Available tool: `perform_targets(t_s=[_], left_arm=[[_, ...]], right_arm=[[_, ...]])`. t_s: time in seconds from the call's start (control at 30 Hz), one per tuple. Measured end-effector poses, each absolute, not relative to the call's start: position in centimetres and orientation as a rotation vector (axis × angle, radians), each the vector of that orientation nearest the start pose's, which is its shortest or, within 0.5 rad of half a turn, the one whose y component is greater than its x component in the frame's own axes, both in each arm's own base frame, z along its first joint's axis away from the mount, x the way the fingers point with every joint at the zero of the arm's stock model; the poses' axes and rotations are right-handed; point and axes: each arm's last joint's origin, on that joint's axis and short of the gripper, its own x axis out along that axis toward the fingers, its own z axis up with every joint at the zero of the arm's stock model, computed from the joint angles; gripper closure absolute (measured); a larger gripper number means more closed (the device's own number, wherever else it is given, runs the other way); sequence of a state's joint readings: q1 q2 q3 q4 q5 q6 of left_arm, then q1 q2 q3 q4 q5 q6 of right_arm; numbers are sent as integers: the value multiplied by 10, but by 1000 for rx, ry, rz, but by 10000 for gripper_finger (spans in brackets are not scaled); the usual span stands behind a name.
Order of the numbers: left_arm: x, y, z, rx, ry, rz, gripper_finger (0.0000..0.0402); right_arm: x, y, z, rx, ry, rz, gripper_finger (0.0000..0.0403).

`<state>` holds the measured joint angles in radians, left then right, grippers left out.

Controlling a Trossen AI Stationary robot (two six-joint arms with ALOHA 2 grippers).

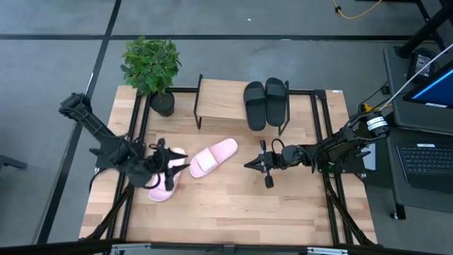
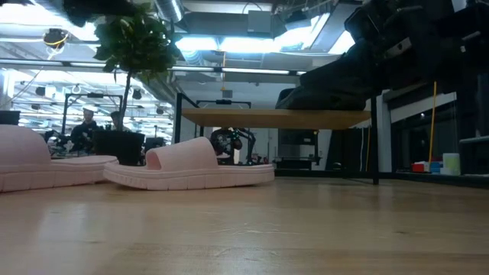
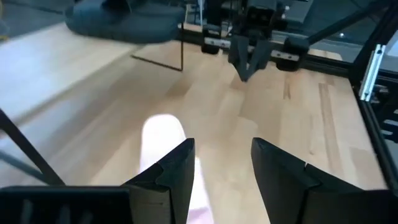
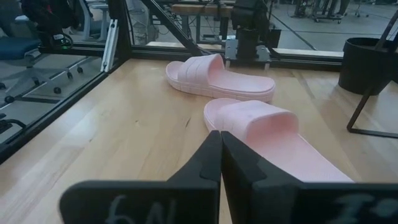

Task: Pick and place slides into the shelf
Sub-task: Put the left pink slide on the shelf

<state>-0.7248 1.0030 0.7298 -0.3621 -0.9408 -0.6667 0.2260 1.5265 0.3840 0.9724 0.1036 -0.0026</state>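
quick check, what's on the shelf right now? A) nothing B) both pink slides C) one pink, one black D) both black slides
D: the high view shows the two black slides side by side on the shelf, while both pink slides lie on the table in front of it.

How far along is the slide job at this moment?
Done: both black slides sit on the shelf. In hand: nothing; the left end effector is open over one pink slide, the right end effector shut and empty. Left: that slide and the other pink slide, both on the table.
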Motion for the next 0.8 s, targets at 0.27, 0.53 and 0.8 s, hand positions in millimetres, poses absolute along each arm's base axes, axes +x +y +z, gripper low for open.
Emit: perform_targets(t_s=[0.27,0.53,0.8], left_arm=[[169,-151,257,-180,296,381,276],[182,-187,243,-227,324,370,338],[191,-221,256,-179,287,386,398]], right_arm=[[254,55,152,-31,173,123,393],[254,55,152,-33,172,124,393],[254,55,152,-35,172,125,393]])
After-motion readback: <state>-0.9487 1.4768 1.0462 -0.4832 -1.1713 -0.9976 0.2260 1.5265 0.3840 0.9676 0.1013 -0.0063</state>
